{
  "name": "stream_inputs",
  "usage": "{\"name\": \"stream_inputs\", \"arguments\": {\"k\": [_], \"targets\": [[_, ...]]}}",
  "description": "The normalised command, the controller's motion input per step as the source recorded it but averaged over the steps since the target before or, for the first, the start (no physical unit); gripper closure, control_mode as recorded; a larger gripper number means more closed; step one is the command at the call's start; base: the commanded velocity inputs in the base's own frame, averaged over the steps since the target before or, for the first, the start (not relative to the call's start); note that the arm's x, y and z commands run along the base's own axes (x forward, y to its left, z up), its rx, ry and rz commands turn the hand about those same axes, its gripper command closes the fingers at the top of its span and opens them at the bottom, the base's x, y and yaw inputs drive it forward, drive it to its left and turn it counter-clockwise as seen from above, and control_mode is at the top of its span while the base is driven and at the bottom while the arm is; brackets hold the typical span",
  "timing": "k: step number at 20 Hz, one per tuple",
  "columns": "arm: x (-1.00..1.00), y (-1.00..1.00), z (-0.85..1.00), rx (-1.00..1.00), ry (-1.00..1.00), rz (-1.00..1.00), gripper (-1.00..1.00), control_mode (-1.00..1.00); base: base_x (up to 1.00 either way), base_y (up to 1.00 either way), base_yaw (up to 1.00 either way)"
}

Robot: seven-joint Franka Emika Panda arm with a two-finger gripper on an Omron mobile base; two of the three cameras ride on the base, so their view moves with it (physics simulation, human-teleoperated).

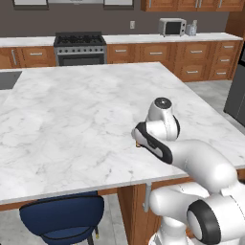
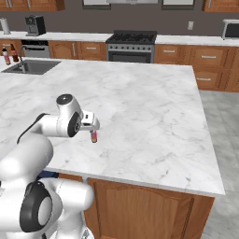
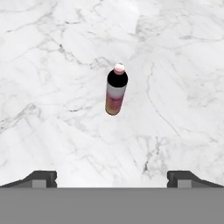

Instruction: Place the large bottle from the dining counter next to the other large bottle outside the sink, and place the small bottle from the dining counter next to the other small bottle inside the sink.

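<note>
The bench (image 2: 154, 112), a broad white marble island, carries the sink (image 2: 29, 67) at its far corner, where two bottles (image 2: 9, 54) stand on the ledge just outside the basin, too small to tell apart with confidence. The arm reaches low over the bench's near part so that the end effector (image 3: 112, 177) hangs above the small bottle (image 3: 115, 90), jaws spread wide and holding nothing, presumably lined up for a grasp. That small bottle stands upright on bare marble, apart from both fingertips (image 3: 41, 178).
</note>
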Motion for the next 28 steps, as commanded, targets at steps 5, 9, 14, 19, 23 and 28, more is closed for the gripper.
{"name": "stream_inputs", "arguments": {"k": [5, 9, 14, 19, 23, 28], "targets": [[0.17, 0.0, 0.0, 0.0, 0.0, 0.0, -1.0, -1.0, 0.0, 0.0, 0.0], [0.2, 0.0, 0.0, 0.0, 0.0, 0.0, -1.0, -1.0, 0.0, 0.0, 0.0], [0.2, 0.0, 0.0, 0.0, 0.0, 0.0, -1.0, -1.0, 0.0, 0.0, 0.0], [0.18, 0.0, -0.01, 0.0, 0.0, 0.0, -1.0, -1.0, 0.0, 0.0, 0.0], [0.16, 0.0, -0.15, 0.0, 0.0, 0.0, -1.0, -1.0, 0.0, 0.0, 0.0], [0.06, 0.0, -0.3, 0.0, 0.0, 0.0, -1.0, -1.0, 0.0, 0.0, 0.0]]}}
